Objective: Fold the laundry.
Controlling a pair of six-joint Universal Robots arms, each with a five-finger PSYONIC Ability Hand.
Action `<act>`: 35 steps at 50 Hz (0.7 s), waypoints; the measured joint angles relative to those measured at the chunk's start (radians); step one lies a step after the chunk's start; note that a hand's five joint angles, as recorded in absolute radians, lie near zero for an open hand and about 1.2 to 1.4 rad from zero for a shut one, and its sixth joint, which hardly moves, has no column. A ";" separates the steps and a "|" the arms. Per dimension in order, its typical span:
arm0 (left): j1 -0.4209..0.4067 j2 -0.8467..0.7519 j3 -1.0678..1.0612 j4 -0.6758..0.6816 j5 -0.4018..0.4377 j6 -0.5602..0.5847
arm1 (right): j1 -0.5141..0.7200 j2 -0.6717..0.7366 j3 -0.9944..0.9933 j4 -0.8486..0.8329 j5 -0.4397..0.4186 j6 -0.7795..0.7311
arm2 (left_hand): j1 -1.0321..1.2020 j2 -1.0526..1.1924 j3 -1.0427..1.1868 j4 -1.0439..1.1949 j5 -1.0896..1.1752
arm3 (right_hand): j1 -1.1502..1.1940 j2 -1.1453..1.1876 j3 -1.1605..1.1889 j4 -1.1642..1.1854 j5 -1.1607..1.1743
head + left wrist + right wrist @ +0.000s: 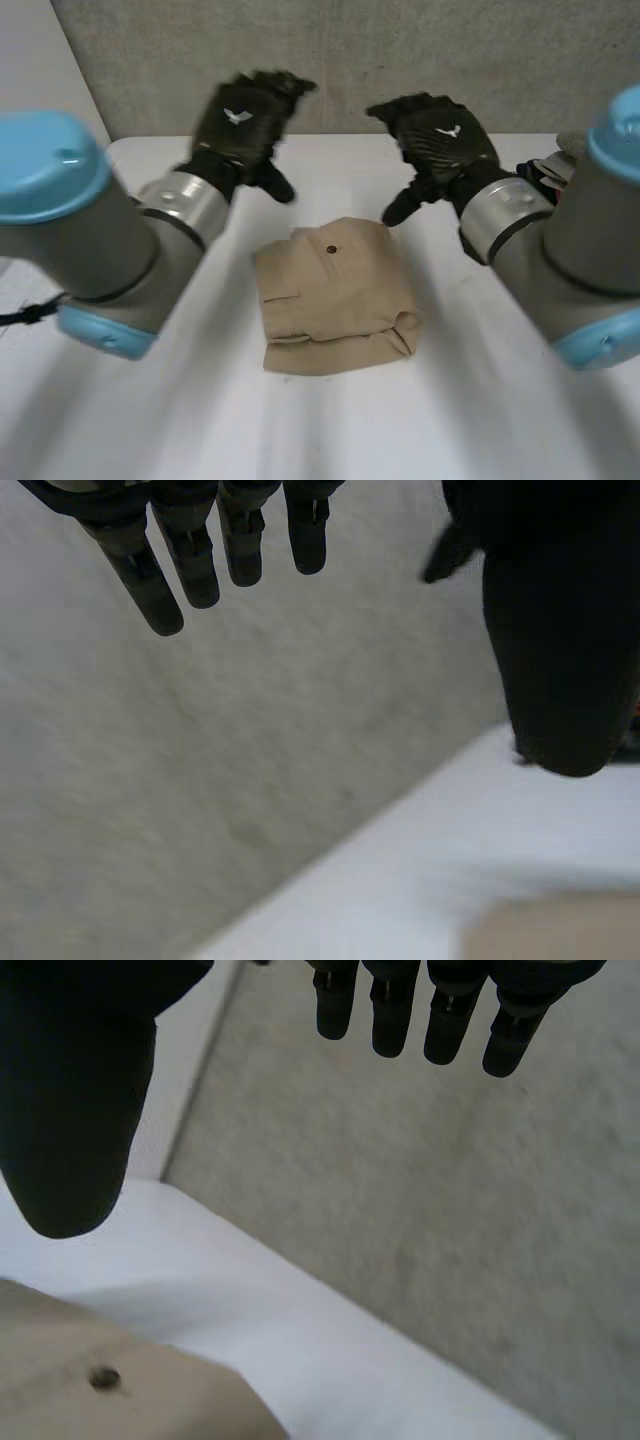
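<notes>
From the head view, the khaki trousers (pixel 335 300) lie folded into a thick, roughly square packet in the middle of the white surface (pixel 480 400). The matte woven cloth has a soft roll along its near edge and a small dark button (pixel 332 250) near its far edge. The left hand (pixel 245 120) and the right hand (pixel 440 140), both black and ribbed, hang above the surface just past the packet's far edge, fingers loosely spread and holding nothing. A small heap of mixed clothes (pixel 548 172) sits at the surface's right side. Behind stands a rough, speckled grey wall (pixel 400 50).

In the left wrist view, the left hand (pixel 560 630) is wide. Its fingers (pixel 195 565) are straight and apart from the broad thumb, with nothing between them. A corner of the khaki trousers (pixel 560 930) lies on the smooth surface (pixel 420 880), below the thumb, with the grainy wall (pixel 200 780) beyond.

In the right wrist view, the right hand (pixel 80 1090) is likewise wide, its fingers (pixel 390 1010) straight and empty. The trousers (pixel 60 1360) and their button (pixel 103 1378) lie under the thumb on the surface (pixel 300 1330), where it meets the wall (pixel 450 1210).
</notes>
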 measured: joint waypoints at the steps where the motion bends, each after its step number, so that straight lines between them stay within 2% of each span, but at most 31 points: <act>1: -0.013 -0.026 0.027 -0.029 -0.004 -0.003 | -0.008 0.014 -0.018 0.025 0.000 0.003 | 0.000 0.000 0.000 0.000 0.000 | 0.000 0.000 0.000 0.000 0.000; 4: -0.049 -0.134 0.135 -0.162 -0.037 -0.008 | -0.030 0.091 -0.099 0.121 -0.004 0.001 | 0.000 0.000 0.000 0.000 0.000 | 0.000 0.000 0.000 0.000 0.000; 9: -0.074 -0.307 0.292 -0.391 -0.143 -0.004 | -0.041 0.253 -0.231 0.255 -0.026 -0.025 | 0.000 0.000 0.000 0.000 0.000 | 0.000 0.000 0.000 0.000 0.000; 13: -0.075 -0.389 0.346 -0.491 -0.214 0.005 | -0.041 0.373 -0.295 0.319 -0.060 -0.071 | 0.000 0.000 0.000 0.000 0.000 | 0.000 0.000 0.000 0.000 0.000; 19: -0.072 -0.435 0.332 -0.546 -0.251 0.039 | -0.041 0.476 -0.320 0.354 -0.076 -0.167 | 0.000 0.000 0.000 0.000 0.000 | 0.000 0.000 0.000 0.000 0.000; 24: -0.070 -0.424 0.291 -0.550 -0.250 0.074 | -0.040 0.475 -0.312 0.351 -0.049 -0.234 | -0.005 0.000 0.000 0.000 0.000 | -0.018 -0.015 0.000 0.000 0.000; 29: -0.067 -0.355 0.269 -0.535 -0.234 0.093 | -0.037 0.383 -0.267 0.313 -0.017 -0.273 | -0.014 -0.006 0.000 0.000 0.000 | -0.018 -0.015 0.000 0.000 0.000; 35: -0.062 -0.201 0.267 -0.454 -0.133 0.094 | -0.024 0.190 -0.062 0.125 0.006 -0.337 | -0.014 -0.006 0.000 0.000 0.000 | -0.018 -0.015 0.000 0.000 0.000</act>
